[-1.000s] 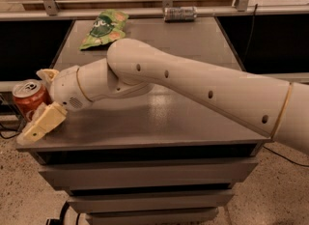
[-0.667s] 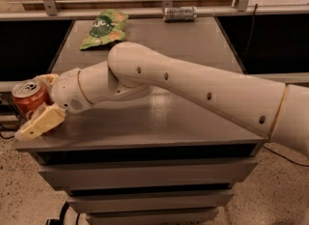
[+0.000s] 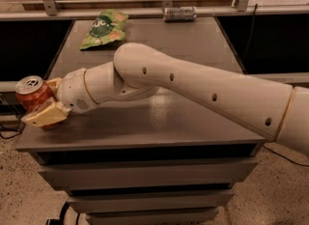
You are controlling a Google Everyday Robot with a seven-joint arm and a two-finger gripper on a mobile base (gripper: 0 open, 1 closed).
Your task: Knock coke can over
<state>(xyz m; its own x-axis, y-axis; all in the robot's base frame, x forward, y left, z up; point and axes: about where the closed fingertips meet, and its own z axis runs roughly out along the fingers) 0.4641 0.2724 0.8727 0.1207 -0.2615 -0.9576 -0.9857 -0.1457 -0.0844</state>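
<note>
My pincer (image 3: 42, 102) sits at the near corner of the table (image 3: 193, 118), on the left of the view, right against the coke can (image 3: 30, 92). The can leans outward at the table's very edge. The pincer is closing on it.

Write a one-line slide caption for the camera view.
Robot's pincer at the coke can on the table's edge, green snack bag beyond.

This looks like a robot test lab: a grey metal drawer cabinet (image 3: 145, 175) stands on speckled flooring (image 3: 275, 195), with a cable (image 3: 286, 157) trailing beside it. The gripper (image 3: 40, 101) is at the cabinet's front-left corner.
</note>
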